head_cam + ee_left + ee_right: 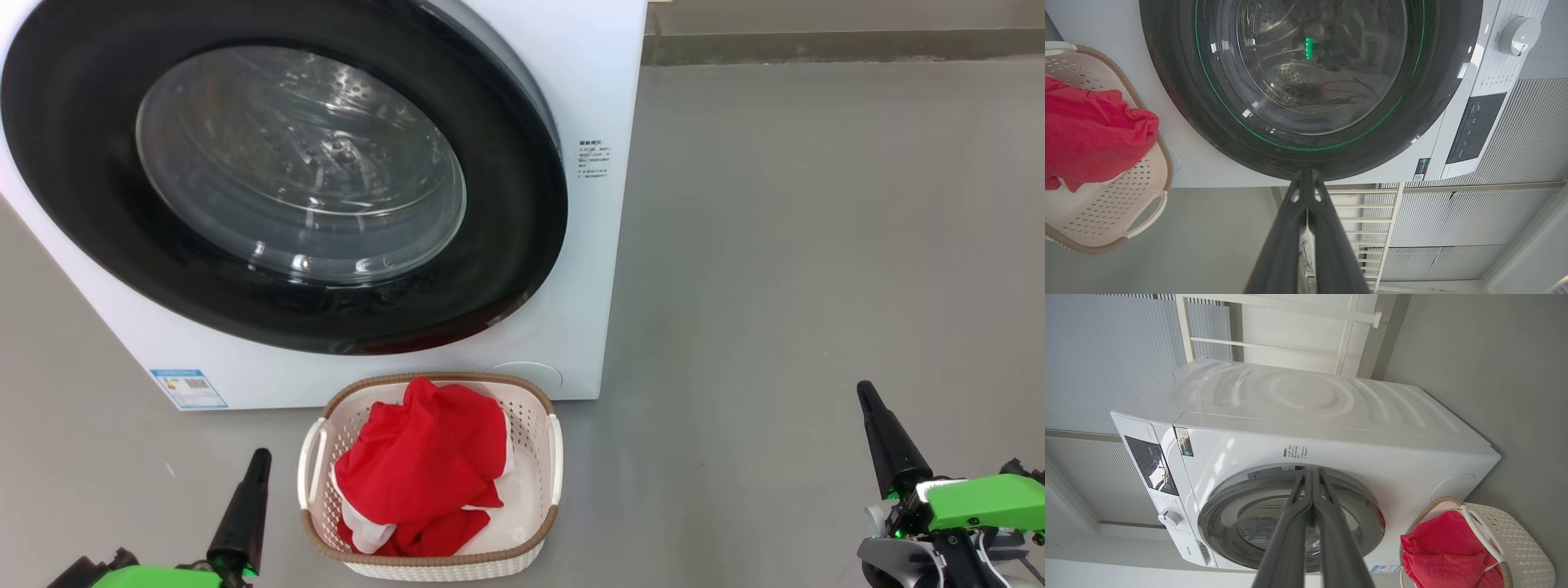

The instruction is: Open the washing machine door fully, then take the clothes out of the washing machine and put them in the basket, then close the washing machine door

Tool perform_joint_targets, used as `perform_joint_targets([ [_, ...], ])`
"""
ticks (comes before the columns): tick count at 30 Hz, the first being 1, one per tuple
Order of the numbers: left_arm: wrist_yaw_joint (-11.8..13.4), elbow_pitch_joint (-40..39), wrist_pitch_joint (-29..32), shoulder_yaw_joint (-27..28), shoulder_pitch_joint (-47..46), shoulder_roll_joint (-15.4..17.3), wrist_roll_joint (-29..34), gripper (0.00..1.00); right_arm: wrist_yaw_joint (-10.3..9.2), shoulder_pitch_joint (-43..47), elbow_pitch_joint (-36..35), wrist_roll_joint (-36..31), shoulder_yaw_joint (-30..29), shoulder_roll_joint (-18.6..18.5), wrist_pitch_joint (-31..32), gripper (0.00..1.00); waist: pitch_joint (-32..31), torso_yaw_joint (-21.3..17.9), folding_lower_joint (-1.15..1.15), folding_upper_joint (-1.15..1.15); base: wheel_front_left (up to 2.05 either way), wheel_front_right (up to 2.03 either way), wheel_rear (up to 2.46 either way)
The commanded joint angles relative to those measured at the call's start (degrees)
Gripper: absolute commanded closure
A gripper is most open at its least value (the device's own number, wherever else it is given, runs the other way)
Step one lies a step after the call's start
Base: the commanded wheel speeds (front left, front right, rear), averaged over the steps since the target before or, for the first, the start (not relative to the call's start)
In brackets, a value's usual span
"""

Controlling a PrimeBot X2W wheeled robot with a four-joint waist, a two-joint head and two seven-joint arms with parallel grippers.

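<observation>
on either side of the basket [535, 425] holding the clothes [424, 465], left fingers [243, 506] and right fingers [886, 441] sit pressed together.

This looks like a plain laundry corner, a utility room or a test space. In the head view a big white front-loading washing machine [588, 269] stands at eleven o'clock straight on a bare grey floor [816, 245]. A basket [441, 380] of red clothes [424, 465] sits before it at six o'clock. Behind the machine are pale ribbed wall panels [1527, 134] and a cream frame [1347, 335].
</observation>
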Motion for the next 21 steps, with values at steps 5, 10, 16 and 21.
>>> perform_joint_targets([
  [5, -0.4, -1.3, 0.2, 2.0, -2.2, 0.6, -0.4, 1.00, 0.03, -2.5, -1.7, 0.1, 0.9, -0.7, 0.4, 1.00, 0.0, 0.0, 0.00, 0.00, 0.00, 0.00, 0.00],
  [10, -0.4, -1.3, 0.2, 2.0, -2.2, 0.6, -0.4, 1.00, 0.03, -2.5, -1.7, 0.1, 0.9, -0.7, 0.4, 1.00, 0.0, 0.0, 0.00, 0.00, 0.00, 0.00, 0.00],
  [16, -0.4, -1.3, 0.2, 2.0, -2.2, 0.6, -0.4, 1.00, 0.03, -2.5, -1.7, 0.1, 0.8, -0.7, 0.4, 1.00, 0.0, 0.0, 0.00, 0.00, 0.00, 0.00, 0.00],
  [21, -0.4, -1.3, 0.2, 2.0, -2.2, 0.6, -0.4, 1.00, 0.03, -2.5, -1.7, 0.1, 0.8, -0.7, 0.4, 1.00, 0.0, 0.0, 0.00, 0.00, 0.00, 0.00, 0.00],
])
